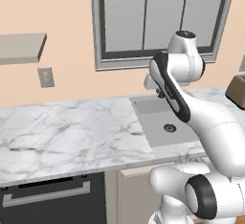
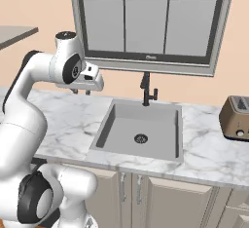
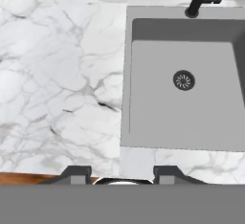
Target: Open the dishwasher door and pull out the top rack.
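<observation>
Right now the dishwasher door (image 1: 52, 201) sits low under the marble desk (image 1: 62, 137), at the bottom left of the left base view, shut or very nearly so (a thin dark gap shows above it, can't say more). Its grey bar handle (image 1: 45, 194) runs horizontally along the door's top edge, so the long axis to grab is left-right across the front.

The gripper (image 3: 122, 173) is up high over the desk, pointing down at the marble beside the sink (image 3: 186, 94); in the right base view the hand hangs near the window (image 2: 146, 22), above the desk's left part. So the handle lies well below and toward the robot's left of the fingers (image 3: 76, 173), on the vertical front face, not on the top surface. My guess: the arm must drop past the desk edge, swing left, and turn the fingers to straddle the bar from the front.

Fingers are spread apart, tips only just visible, w/ nothing between them and touching nothing.

Top rack isn't reachable yet, being behind the door, by my reckoning.
</observation>
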### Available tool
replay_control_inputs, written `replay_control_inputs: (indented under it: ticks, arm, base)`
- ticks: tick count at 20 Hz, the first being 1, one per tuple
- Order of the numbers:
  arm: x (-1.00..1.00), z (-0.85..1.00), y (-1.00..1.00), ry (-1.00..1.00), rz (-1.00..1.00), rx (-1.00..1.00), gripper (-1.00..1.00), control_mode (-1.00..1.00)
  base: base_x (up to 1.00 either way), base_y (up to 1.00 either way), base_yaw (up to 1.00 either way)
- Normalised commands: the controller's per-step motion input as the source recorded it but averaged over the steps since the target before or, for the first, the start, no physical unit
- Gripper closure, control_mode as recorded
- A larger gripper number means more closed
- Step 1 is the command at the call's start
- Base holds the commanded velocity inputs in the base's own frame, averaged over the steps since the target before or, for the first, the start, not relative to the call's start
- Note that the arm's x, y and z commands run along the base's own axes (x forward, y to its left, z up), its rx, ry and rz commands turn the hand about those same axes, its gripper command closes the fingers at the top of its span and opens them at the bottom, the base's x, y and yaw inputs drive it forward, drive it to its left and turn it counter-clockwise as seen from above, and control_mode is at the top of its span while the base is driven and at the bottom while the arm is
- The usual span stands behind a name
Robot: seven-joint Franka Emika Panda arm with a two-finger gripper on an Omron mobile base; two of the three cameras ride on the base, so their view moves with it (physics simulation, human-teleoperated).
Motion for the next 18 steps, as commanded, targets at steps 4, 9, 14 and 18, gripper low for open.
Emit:
replay_control_inputs:
  ticks: [4,9,14,18]
  arm:
    - [0.0,0.0,0.0,0.0,0.0,0.0,-1.0,1.0]
    - [0.0,0.0,0.0,0.0,0.0,0.0,-1.0,1.0]
    - [0.0,0.0,0.0,0.0,0.0,0.0,-1.0,1.0]
    - [0.0,0.0,0.0,0.0,0.0,0.0,-1.0,1.0]
  base:
    - [0.0,0.0,0.0]
    - [0.0,0.0,0.02]
    - [-0.12,-0.04,0.28]
    - [-0.41,-0.11,0.45]
